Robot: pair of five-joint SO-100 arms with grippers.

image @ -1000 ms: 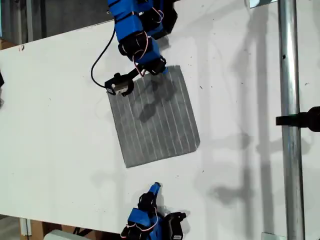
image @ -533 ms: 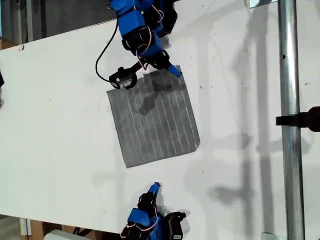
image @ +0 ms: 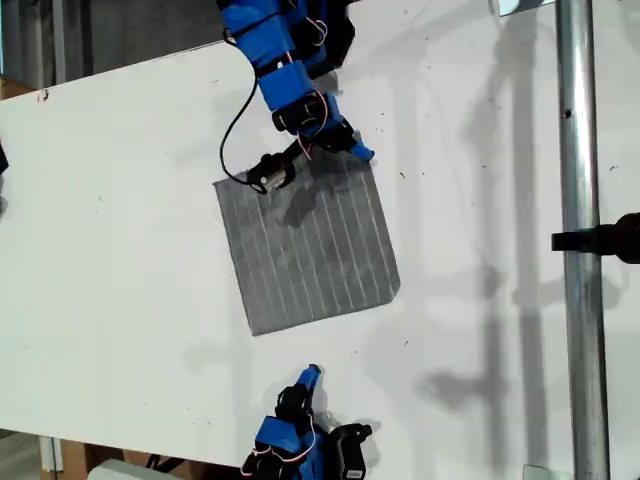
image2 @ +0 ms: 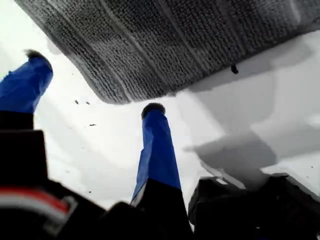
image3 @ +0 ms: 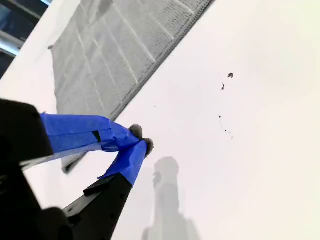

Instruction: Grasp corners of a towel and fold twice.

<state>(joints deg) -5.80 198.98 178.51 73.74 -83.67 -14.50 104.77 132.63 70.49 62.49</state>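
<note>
One white table (image: 120,250) fills most of the exterior view, scattered with a few small dark specks, and one metal pole (image: 582,240) runs down that view's right side with a black clamp on it. A strip of darker room shows past the table's edge at the exterior view's top left.

One grey towel (image: 310,240) with thin pale stripes lies flat and unfolded near the middle of the table, all four corners down.

There are two arms. My first gripper (image2: 95,82) hangs at the towel's corner (image2: 117,95) nearest the top of the exterior view; its blue fingers (image2: 157,150) are spread wide apart, the fabric tip lying between and just ahead of them, not pinched. My second gripper (image3: 141,139) sits low at the exterior view's bottom, well apart from the towel, fingertips pressed together on nothing.
</note>
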